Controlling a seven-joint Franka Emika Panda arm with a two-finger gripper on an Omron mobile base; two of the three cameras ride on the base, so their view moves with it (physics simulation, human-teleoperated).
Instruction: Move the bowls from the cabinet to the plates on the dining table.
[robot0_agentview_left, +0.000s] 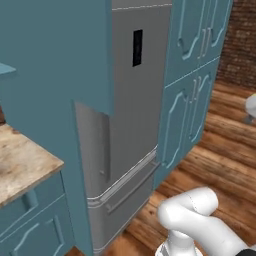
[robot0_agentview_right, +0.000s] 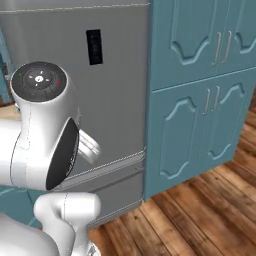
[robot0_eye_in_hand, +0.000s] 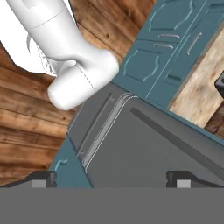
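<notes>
A mottled beige stone counter (robot0_agentview_left: 22, 162) sits at far left over low teal drawers (robot0_agentview_left: 30, 220). Next comes the grey fridge (robot0_agentview_left: 132, 130), then the tall teal cabinet (robot0_agentview_left: 192, 85), its arched doors closed. In the hand view, the gripper (robot0_eye_in_hand: 111, 178) stands wide open, apparently empty, over the fridge front
</notes>
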